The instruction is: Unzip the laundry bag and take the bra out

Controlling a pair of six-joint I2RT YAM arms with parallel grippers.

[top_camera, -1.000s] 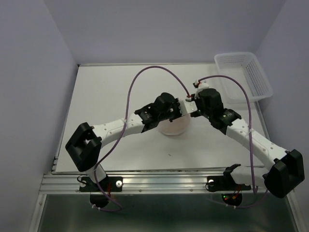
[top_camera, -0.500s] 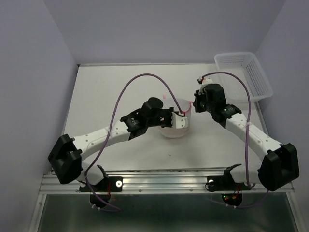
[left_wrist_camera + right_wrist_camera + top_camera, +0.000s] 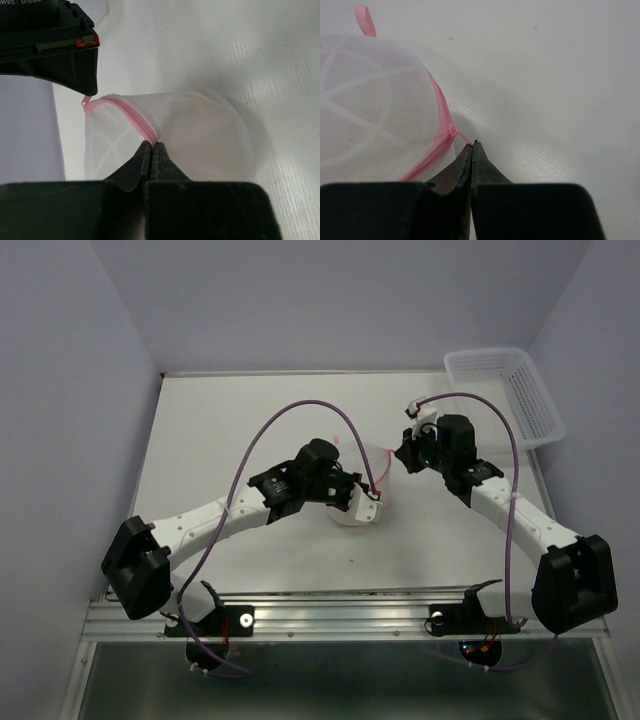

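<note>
Where the two arms meet near the middle of the desk, the laundry bag sits bunched between them, white mesh with a pink zipper rim. The left hand has its fingers pressed together, pinching that rim at lower centre of its wrist view. The right hand, likewise pressed together, pinches the pink zipper pull at the bag's edge. A white basket stands at upper right of the overhead view, well apart.
</note>
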